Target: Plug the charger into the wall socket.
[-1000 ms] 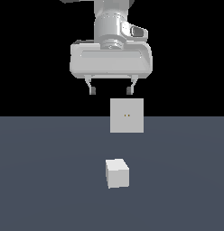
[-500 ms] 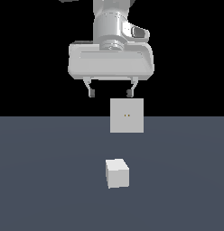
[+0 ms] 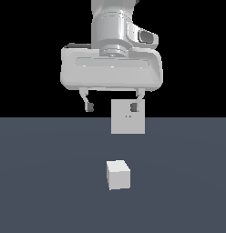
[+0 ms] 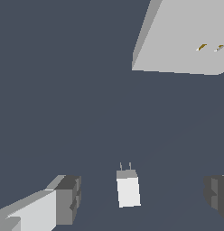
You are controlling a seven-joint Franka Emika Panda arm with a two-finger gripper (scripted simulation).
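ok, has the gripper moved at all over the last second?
Yes. The gripper has come down: its fingertips sat above the wall socket top edge earlier and now overlap the panel's upper part in the exterior view. The charger is untouched.

The charger (image 4: 128, 191) lies well below the hand's (image 4: 143, 193) spread fingers (image 4: 67, 198).

Legible text, labels, brands, numbers, signs: none found. The charger (image 3: 118, 174) is a plain white cube, faces unmarked in both views. The wall socket (image 3: 127, 117) carries only two tiny yellowish dots at its centre, no lettering beside them. The gripper (image 3: 112, 107) housing shows smooth white and grey surfaces; a dark inset on its upper side might hold a mark, but at this resolution nothing there can be read. The grey floor (image 3: 51, 182) is bare of print.
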